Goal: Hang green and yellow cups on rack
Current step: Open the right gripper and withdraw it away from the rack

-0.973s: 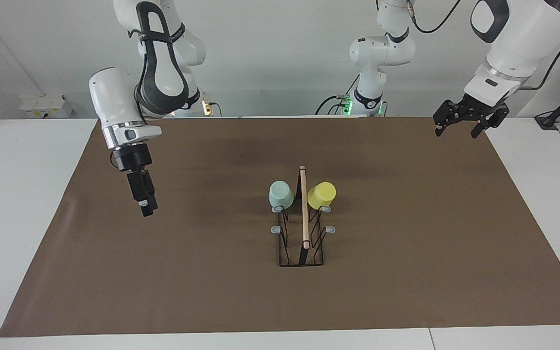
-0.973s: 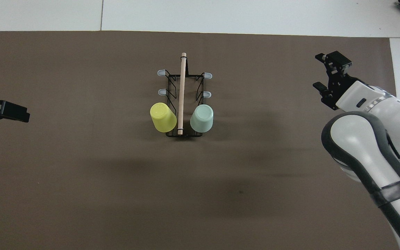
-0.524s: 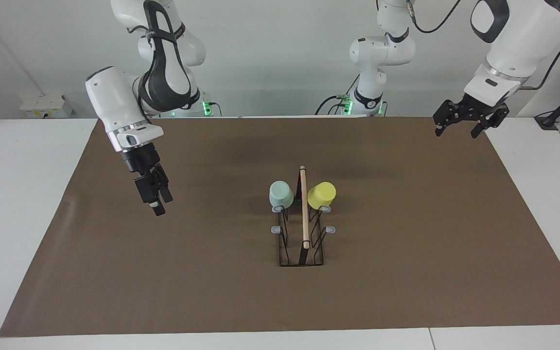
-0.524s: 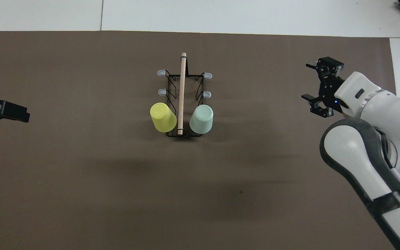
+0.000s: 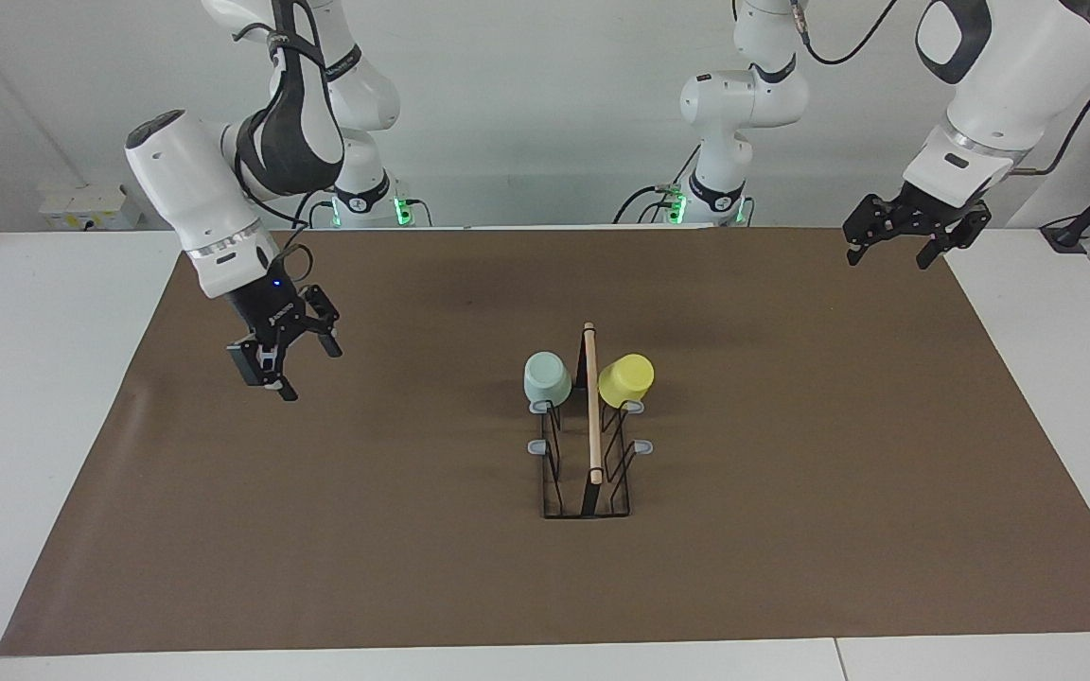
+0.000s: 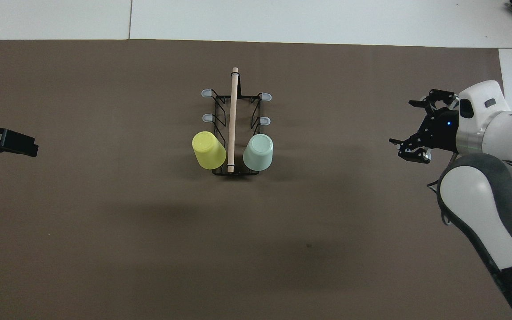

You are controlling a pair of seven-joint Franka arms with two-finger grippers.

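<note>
Right pincer [image 5: 304, 364] hangs spread and empty over the brown mat [image 5: 413, 549] at the right arm's end of the bench. Toward the left arm from it stands the rack [image 5: 590, 445], the green cup [image 5: 546, 377] and yellow cup [image 5: 625, 379] hung upside down on its pegs nearest the robots. Left pincer [image 5: 888, 249] waits spread and empty over the mat's corner, well apart from the rack.

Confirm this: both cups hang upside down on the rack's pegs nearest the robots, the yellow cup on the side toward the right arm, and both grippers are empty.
One slip: the yellow cup hangs on the rack toward the left arm's end; the green cup is toward the right arm's. The facing view shows it. The left gripper and right gripper are empty.
</note>
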